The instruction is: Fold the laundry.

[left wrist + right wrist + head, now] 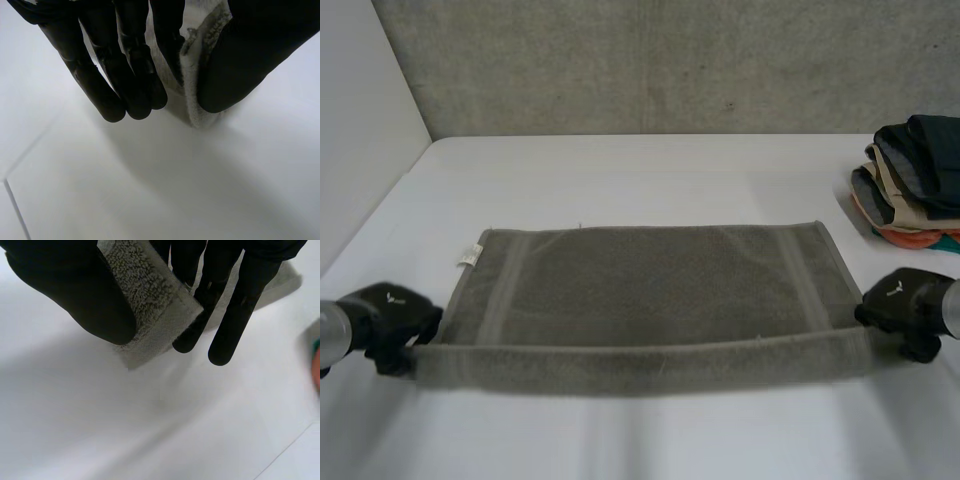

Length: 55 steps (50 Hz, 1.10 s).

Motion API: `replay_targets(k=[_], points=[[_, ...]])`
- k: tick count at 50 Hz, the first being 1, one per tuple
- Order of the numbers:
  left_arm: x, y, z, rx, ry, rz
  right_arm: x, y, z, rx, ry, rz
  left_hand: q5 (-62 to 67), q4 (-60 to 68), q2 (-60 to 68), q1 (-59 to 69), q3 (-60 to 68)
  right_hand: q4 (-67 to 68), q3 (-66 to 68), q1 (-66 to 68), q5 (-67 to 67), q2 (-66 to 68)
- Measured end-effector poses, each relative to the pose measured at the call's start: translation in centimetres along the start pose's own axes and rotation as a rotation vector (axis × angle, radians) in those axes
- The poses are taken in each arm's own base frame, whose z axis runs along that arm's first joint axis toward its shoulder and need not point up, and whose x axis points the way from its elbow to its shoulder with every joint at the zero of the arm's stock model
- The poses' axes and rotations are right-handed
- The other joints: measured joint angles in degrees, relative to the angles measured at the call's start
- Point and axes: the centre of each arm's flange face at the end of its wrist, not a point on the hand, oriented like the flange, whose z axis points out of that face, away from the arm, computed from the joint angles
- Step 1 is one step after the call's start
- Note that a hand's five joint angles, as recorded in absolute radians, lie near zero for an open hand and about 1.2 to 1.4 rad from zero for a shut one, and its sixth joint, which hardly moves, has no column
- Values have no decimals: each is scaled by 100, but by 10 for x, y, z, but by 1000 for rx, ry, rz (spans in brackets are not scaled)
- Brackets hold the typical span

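Note:
A grey towel (pixel 650 290) lies spread across the white table (pixel 640 170), its near edge lifted off the surface and stretched between my two hands. My left hand (pixel 390 320) holds the near left corner; in the left wrist view its fingers (pixel 125 75) and thumb pinch the towel's corner (pixel 197 75). My right hand (pixel 905 305) holds the near right corner; in the right wrist view the thumb and fingers (pixel 235 305) clamp the towel's thick edge (pixel 150 295). A white label (pixel 469 255) shows at the towel's far left corner.
A pile of folded clothes (pixel 915 180), dark, beige and orange, sits at the table's right edge. A grey wall (pixel 670 60) stands behind the table, with a white wall at the left.

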Motion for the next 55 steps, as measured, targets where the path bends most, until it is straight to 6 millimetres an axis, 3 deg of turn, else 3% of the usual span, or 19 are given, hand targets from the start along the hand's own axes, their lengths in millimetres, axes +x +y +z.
replay_targets(k=[3,4,10,17,25,39,41,43,44,47,51,55], points=[[-1,-11,0,43,-9,10,3,-4,7,33,30,10,0,0,0,0,0,0,0,0,0,0],[-3,-24,3,86,-26,0,7,-9,14,67,63,33,-5,0,0,0,0,0,0,0,0,0],[-11,-57,18,175,-99,-70,19,-25,36,179,161,117,0,1,0,0,0,0,0,0,0,0],[-34,-97,55,267,-264,-119,51,-51,72,359,335,195,0,0,0,0,0,0,0,0,1,0],[-48,-116,89,277,-356,-141,73,-66,101,405,433,215,-1,0,0,0,0,1,0,0,1,0],[-36,-145,133,321,-412,-144,83,-87,160,427,535,188,0,0,0,0,0,5,0,-2,1,0],[-35,-147,138,322,-427,-144,82,-88,166,423,545,186,-900,-933,-1051,-1054,-918,-705,-719,-774,-726,-706],[-32,-148,141,321,-440,-143,78,-88,174,409,554,184,-2849,-2905,-2895,-3335,-2852,-2949,-3091,-3108,-3053,-3176],[-29,-150,142,322,-445,-141,76,-88,176,399,558,184,-4151,-4235,-4198,-4748,-4148,-3932,-3978,-4002,-4104,-4086],[-23,-154,139,324,-452,-135,72,-88,176,372,562,190,-5291,-5535,-5482,-5546,-5451,-5392,-5389,-5127,-5446,-5347],[-17,-158,129,320,-454,-131,71,-89,160,348,537,222,-5366,-5706,-5673,-5546,-5621,-5663,-5632,-5157,-5627,-5464],[-15,-159,111,312,-451,-134,67,-89,131,336,465,265,-5365,-5706,-5673,-5546,-5621,-5663,-5632,-5157,-5627,-5464]])
